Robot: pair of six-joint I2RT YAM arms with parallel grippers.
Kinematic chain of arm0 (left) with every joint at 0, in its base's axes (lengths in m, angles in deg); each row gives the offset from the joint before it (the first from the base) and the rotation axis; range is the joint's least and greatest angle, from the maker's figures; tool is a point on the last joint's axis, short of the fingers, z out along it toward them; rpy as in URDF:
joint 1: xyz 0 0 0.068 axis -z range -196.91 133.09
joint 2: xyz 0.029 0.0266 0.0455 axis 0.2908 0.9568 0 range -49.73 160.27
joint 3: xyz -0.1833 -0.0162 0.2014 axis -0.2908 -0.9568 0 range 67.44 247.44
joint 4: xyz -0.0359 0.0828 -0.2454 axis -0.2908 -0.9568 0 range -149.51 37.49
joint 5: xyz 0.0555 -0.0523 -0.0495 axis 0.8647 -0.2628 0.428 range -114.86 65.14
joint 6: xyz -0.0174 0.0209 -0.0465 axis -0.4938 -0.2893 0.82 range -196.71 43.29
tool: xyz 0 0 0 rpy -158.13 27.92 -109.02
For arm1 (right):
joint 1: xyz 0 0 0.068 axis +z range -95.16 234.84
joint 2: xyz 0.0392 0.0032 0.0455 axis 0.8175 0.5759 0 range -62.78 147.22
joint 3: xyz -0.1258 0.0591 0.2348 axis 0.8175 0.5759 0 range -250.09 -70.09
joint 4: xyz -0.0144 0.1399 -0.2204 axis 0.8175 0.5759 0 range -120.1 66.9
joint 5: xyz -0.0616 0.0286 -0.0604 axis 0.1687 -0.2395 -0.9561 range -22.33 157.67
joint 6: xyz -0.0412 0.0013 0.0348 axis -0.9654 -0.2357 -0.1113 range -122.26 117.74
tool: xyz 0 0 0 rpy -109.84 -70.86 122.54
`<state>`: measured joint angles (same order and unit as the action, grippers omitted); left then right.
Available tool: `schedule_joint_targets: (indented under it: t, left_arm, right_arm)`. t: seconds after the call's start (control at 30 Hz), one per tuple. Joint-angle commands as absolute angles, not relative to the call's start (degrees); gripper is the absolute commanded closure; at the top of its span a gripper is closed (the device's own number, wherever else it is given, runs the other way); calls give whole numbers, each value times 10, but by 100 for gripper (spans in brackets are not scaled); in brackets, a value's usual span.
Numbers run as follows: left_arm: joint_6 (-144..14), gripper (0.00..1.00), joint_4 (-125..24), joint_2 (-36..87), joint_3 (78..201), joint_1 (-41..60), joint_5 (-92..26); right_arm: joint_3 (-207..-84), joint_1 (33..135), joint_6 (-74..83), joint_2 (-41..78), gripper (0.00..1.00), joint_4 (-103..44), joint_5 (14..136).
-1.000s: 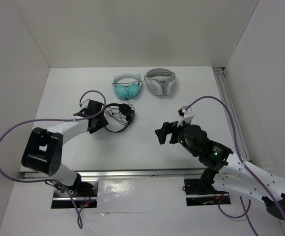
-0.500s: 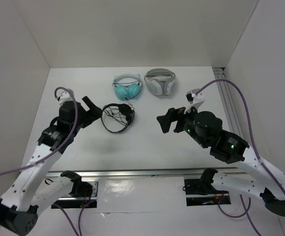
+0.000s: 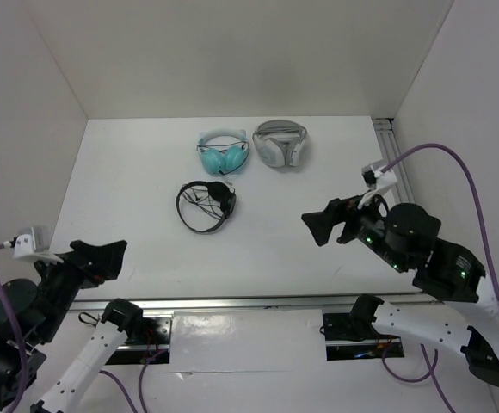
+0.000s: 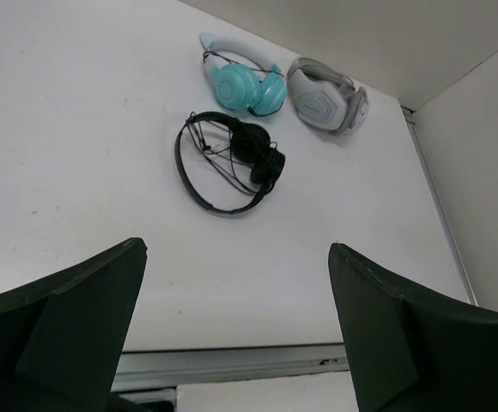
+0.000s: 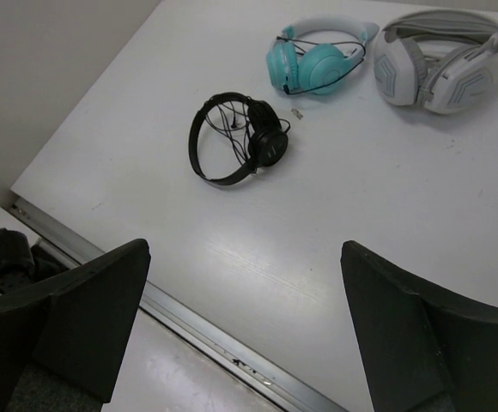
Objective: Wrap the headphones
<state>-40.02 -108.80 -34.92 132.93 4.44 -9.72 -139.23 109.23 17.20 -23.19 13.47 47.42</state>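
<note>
The black headphones (image 3: 223, 197) lie flat on the white table (image 3: 129, 172), left of centre, with the thin cable bunched loosely inside the headband loop. They also show in the left wrist view (image 4: 256, 153) and the right wrist view (image 5: 269, 144), far from both sets of fingers. My left gripper (image 3: 112, 257) hangs open over the near left edge, well back from them, with nothing between its fingers (image 4: 236, 249). My right gripper (image 3: 315, 229) is raised on the right side, open and empty (image 5: 245, 249), pointing left toward the table's middle.
Teal headphones (image 3: 224, 154) and bulkier white-and-grey headphones (image 3: 281, 142) sit side by side at the back. A small loose plug (image 5: 298, 112) lies between the teal and black pairs. A metal rail (image 3: 232, 302) runs along the near edge, another (image 3: 402, 185) along the right wall.
My left arm has pulled away from the black headphones to the near left corner and its gripper has opened. My right arm has moved right and back. The headphones stay put.
</note>
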Motion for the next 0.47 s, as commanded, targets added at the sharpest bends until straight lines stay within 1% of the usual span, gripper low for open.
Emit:
schedule_joint_targets:
  t: [0.0,0.13,0.43]
  left_arm:
    - [-422,0,-1168,-370,1333,51,-94]
    - [-408,0,-1185,-401,1338,67,-90]
    - [-397,0,-1190,-401,1344,79,-80]
  right_arm:
    - [-1429,1096,162,-261,1,180,465]
    - [-1434,1096,162,-261,1,190,460]
    - [-1444,1096,162,-256,1,196,460]
